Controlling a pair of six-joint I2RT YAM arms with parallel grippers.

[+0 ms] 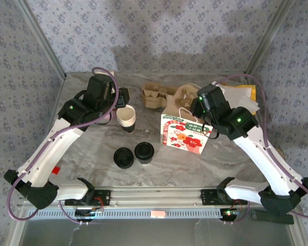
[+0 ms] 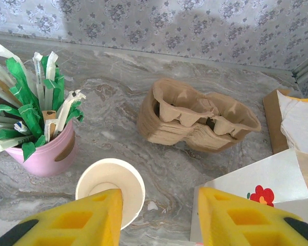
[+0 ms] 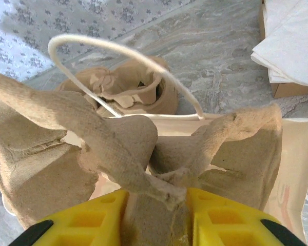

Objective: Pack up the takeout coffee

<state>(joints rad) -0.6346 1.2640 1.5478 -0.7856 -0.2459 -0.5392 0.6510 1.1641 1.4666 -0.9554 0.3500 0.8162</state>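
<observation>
Coffee (image 1: 144,152) stands on the counter (image 1: 97,146) beside a lid pile (image 1: 124,158), in front of the bag (image 1: 182,134). At the bag mouth the right jaws clamp a pulp carrier (image 3: 118,148). Above the cup stack (image 2: 110,189) the left jaws stand part open, holding nothing.

L arm (image 1: 51,143) reaches fwd from its base, elbow bent, wrist angled down; L gripper (image 2: 160,210) has fingers spread, nothing btwn them. R arm (image 1: 269,156) stretches fwd and inward, wrist tipped down; R gripper (image 3: 158,215) pinches a carrier (image 3: 118,148).
</observation>
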